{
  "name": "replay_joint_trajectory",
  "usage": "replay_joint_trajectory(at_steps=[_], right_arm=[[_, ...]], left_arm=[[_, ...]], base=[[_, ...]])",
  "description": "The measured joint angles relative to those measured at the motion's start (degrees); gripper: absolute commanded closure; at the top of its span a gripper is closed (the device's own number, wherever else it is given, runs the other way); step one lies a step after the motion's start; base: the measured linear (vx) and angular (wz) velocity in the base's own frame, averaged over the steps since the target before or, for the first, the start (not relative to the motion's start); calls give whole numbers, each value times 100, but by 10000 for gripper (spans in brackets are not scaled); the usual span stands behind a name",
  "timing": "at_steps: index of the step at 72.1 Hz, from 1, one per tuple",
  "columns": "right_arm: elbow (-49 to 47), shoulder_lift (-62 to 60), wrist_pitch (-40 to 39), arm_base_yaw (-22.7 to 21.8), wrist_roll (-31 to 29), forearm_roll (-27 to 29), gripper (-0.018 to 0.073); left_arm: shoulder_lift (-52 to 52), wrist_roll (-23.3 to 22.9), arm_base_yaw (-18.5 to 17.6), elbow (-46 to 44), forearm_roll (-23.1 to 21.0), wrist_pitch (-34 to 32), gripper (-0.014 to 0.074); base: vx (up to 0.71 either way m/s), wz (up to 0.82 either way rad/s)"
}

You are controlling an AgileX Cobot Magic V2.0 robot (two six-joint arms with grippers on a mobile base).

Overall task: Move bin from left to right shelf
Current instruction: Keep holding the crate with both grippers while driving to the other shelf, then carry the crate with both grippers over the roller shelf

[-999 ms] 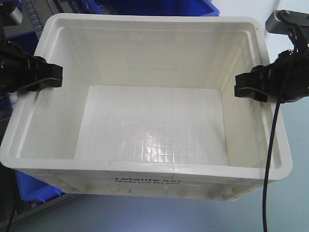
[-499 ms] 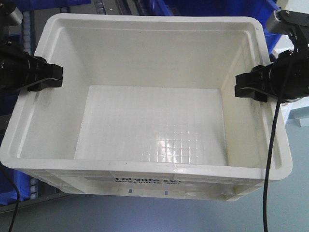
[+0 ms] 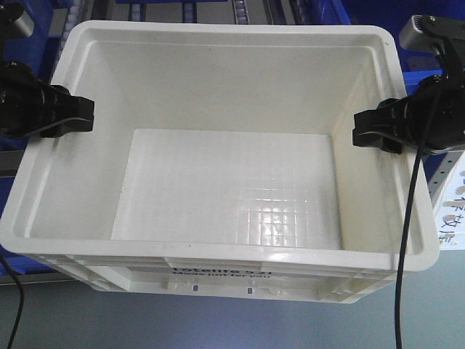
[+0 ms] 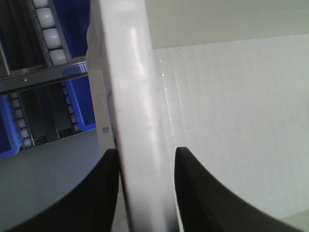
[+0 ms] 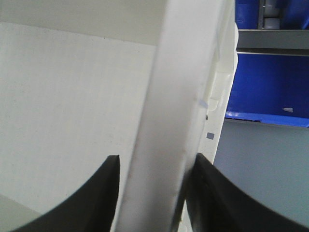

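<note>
White plastic bin (image 3: 225, 80), empty, hangs level between the two arms, in front of roller shelving (image 3: 182, 10) that holds blue bins (image 3: 349, 11). Left pincer (image 3: 81, 116) is closed over the rolled rim of the bin's left wall, one finger inside and one outside. Right pincer (image 3: 363, 137) clamps the opposite rim likewise.

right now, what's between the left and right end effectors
Only the empty interior of the bin. The left end effector and right end effector each clamp a side rim; the front-facing view shows the floor between bare.
</note>
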Motion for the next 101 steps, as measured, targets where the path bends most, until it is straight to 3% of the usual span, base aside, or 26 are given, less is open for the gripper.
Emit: replay_joint_trajectory(at_steps=[101], right_arm=[[0,0,13,0,0,0,564]], left_arm=[[0,0,0,0,6,17,594]], base=[[14,5]])
